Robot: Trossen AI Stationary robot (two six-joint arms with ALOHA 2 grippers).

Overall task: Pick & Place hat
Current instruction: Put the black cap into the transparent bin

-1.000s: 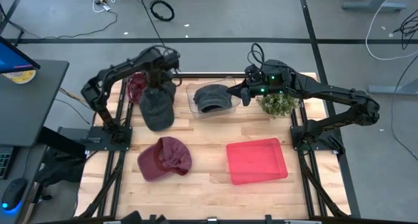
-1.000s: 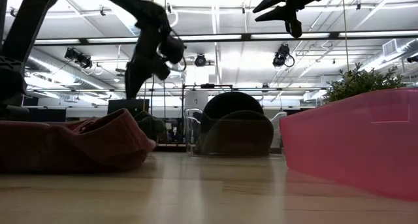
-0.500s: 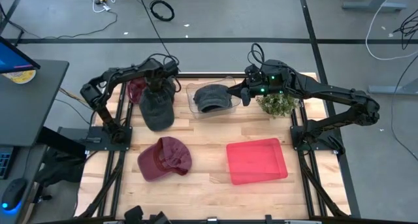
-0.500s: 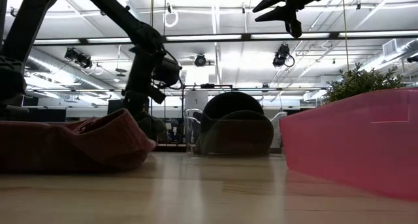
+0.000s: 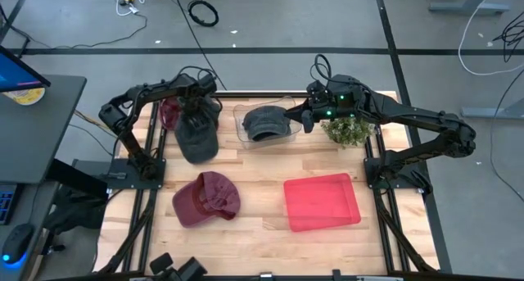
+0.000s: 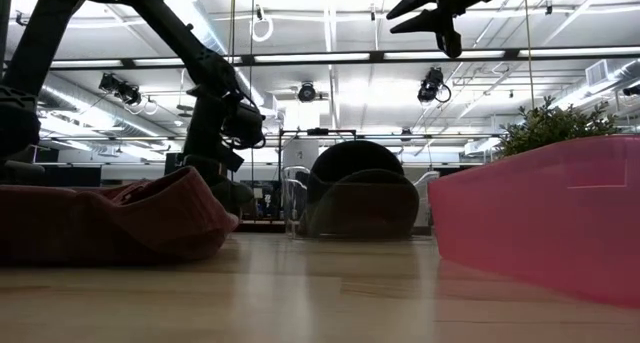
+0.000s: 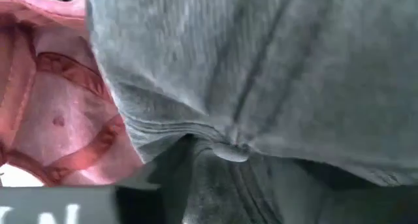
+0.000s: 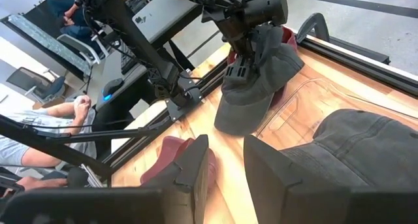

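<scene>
My left gripper [image 5: 196, 109] is at the far left of the table, closing on a light grey cap [image 5: 196, 138]. That cap also fills the left wrist view [image 7: 261, 67]. A maroon cap [image 5: 169, 111] lies beside and partly under it. A second maroon cap [image 5: 206, 199] lies on the table near the front. A dark grey cap [image 5: 264, 121] sits in a clear bin [image 5: 241, 113]. My right gripper [image 5: 306, 117] hangs open and empty above the bin's right end. My left gripper is closing on the light grey cap at the top of its crown [image 8: 243, 72], close to the button [image 7: 228, 151]. The fingers come from above, pointing down. The cap lies below them with its brim [image 8: 238, 119] toward the table's near edge. I cannot tell whether the brim rests on the table.
A pink tray [image 5: 321, 201] stands at the front right. A small green plant [image 5: 348, 131] stands at the far right beside the bin. Bare wood lies between the front maroon cap and the tray. People sit beyond the table's left side [image 8: 39, 129].
My left gripper has gone down open to the light grey cap and is now closing on it. The cap still lies on the maroon cap at the far left.
</scene>
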